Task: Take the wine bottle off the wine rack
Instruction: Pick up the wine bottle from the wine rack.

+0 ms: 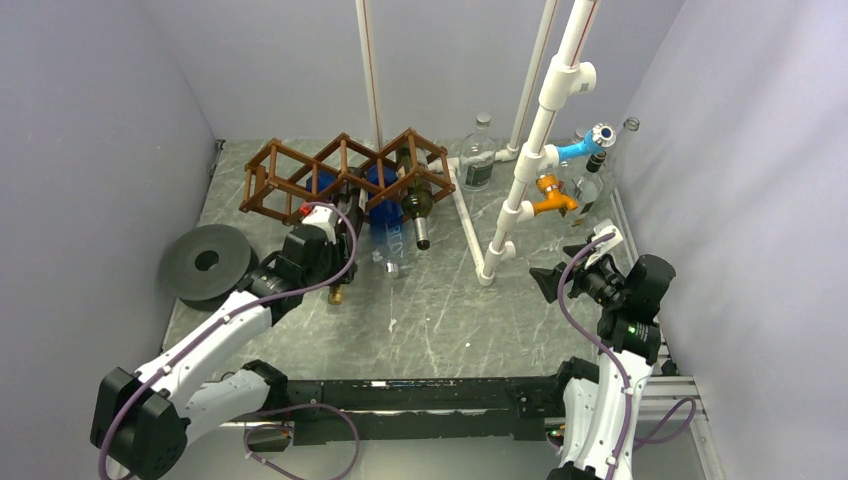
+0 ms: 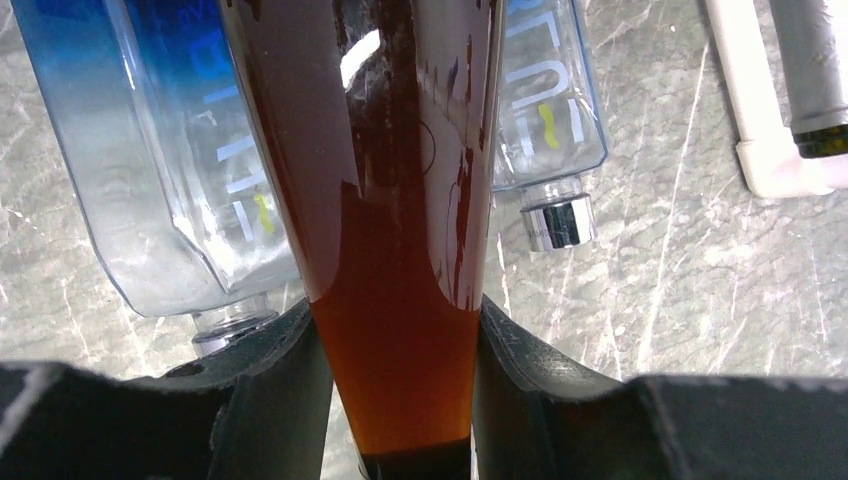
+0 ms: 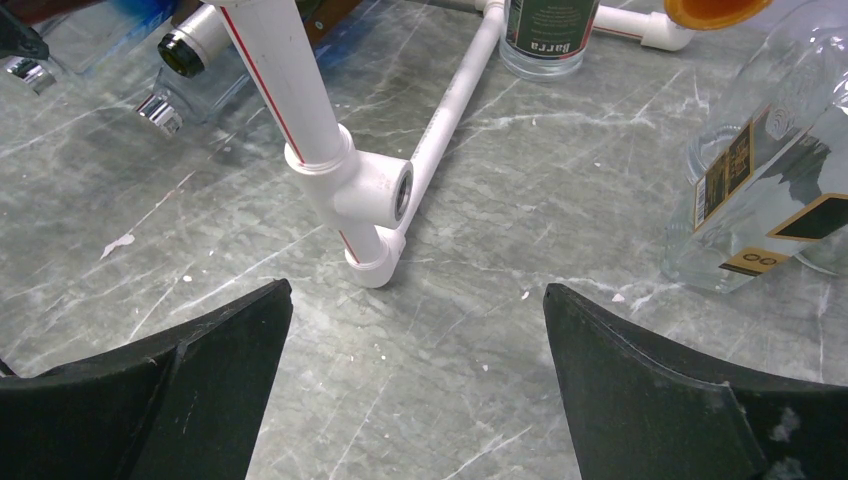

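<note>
Clamping the brown glass wine bottle (image 2: 380, 150) between its fingers is your left gripper (image 2: 395, 310); your right gripper (image 3: 417, 290) has fingers apart. A dark-green label (image 3: 550, 25) reads "Barra".

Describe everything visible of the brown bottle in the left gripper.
The brown bottle is glossy dark amber glass, narrowing toward its neck. The left gripper is shut on that neck, one black finger pressing each side. It lies at the front of the wine rack, neck toward the arms, with blue-tinted clear bottles beside it. Its body is hidden in the top view.
</note>
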Available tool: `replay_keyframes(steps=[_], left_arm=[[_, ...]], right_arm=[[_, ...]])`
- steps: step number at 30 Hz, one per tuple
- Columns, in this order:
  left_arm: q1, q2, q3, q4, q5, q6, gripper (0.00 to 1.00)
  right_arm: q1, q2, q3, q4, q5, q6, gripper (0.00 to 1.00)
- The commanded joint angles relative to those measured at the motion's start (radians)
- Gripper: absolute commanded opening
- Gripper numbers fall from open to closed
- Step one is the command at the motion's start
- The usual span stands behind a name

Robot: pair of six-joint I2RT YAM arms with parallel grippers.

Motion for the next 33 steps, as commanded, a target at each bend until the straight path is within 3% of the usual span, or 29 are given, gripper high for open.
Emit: replay_keyframes(steps=[1, 33], left_arm=[[-0.005, -0.103, 0.037, 0.265, -0.031, -0.019, 0.0], [-0.029, -0.293, -0.07, 0.286, 0.033, -0.154, 0.0]], right_arm=[[0.005, -0.005, 0.048, 0.004, 0.011, -0.016, 1.0], [0.015, -0.013, 0.046, 0.004, 0.021, -0.022, 1.0]])
